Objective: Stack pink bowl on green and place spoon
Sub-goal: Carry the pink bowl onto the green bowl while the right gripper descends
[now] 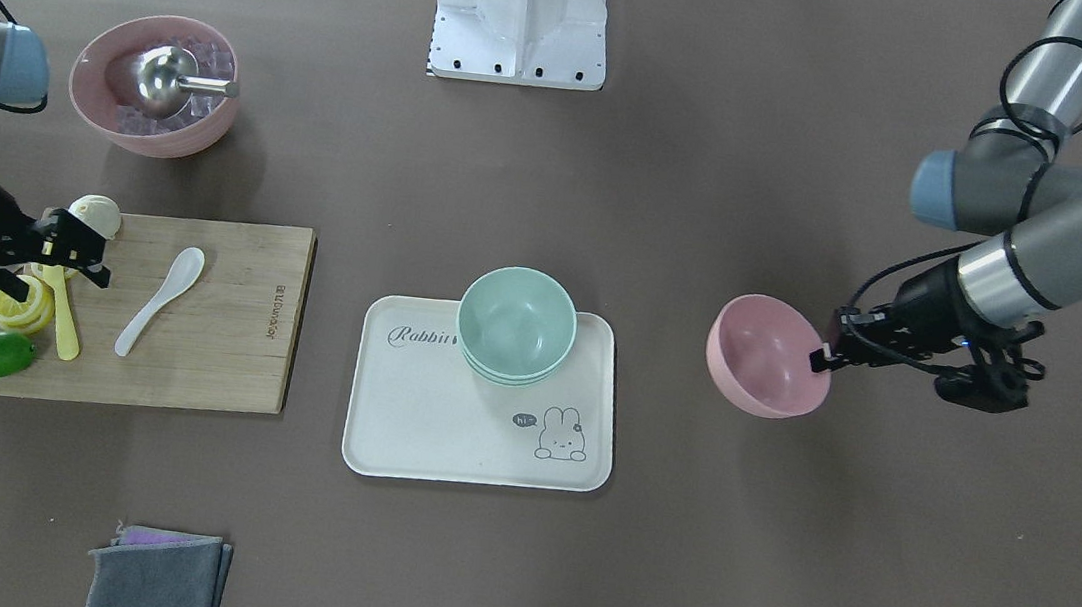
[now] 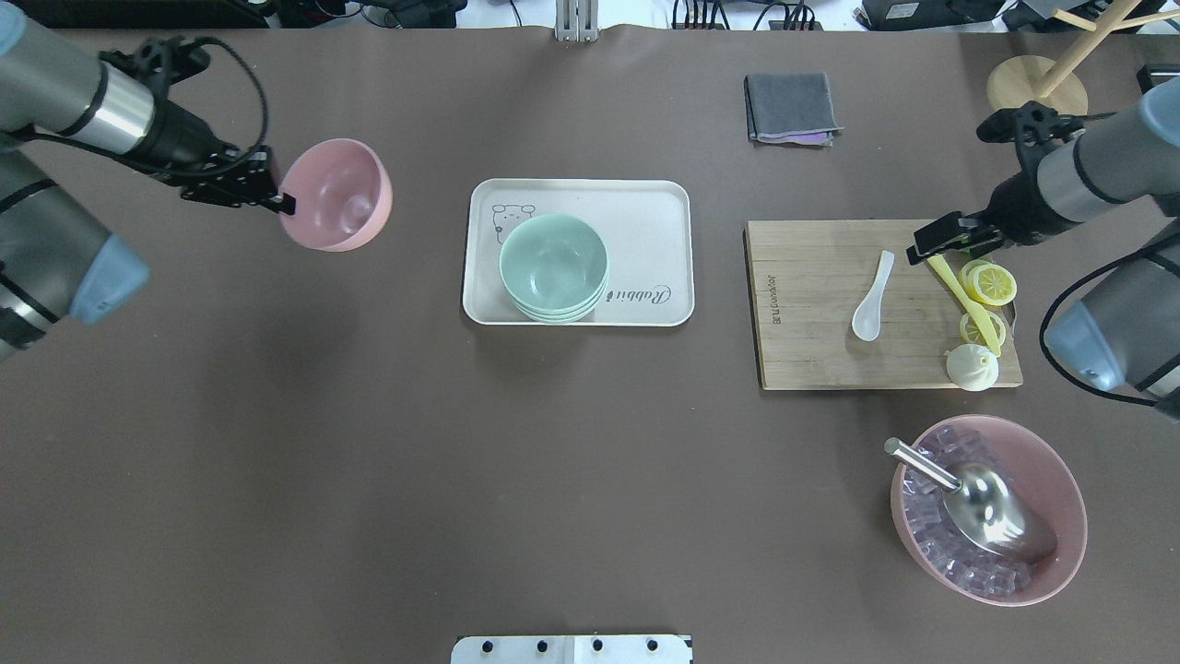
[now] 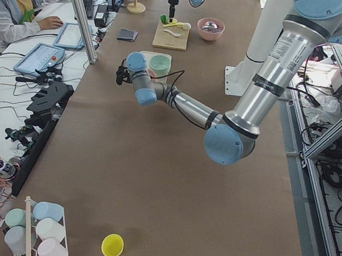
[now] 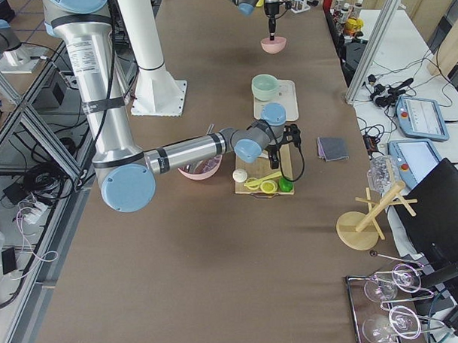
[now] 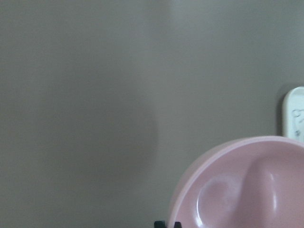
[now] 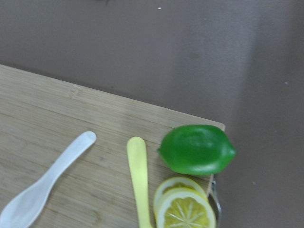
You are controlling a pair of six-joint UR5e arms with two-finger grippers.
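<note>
My left gripper [image 2: 277, 198] is shut on the rim of the empty pink bowl [image 2: 336, 194] and holds it tilted above the table, left of the tray; both show in the front view, the gripper [image 1: 822, 355] and the bowl [image 1: 767, 355]. Stacked green bowls [image 2: 553, 267] sit on the white tray [image 2: 645, 203]. A white spoon [image 2: 873, 295] and a yellow spoon [image 2: 963, 300] lie on the wooden board [image 2: 811, 314]. My right gripper [image 2: 926, 249] is open and empty above the yellow spoon's handle end. The right wrist view shows both spoons, white [image 6: 47, 180] and yellow [image 6: 139, 180].
A second pink bowl [image 2: 1074, 498] with ice cubes and a metal scoop [image 2: 986, 507] stands near the robot's right. Lemon slices [image 2: 991, 281], a lime [image 6: 197, 149] and a white bun [image 2: 971, 367] share the board. A grey cloth [image 2: 791, 108] lies at the far side.
</note>
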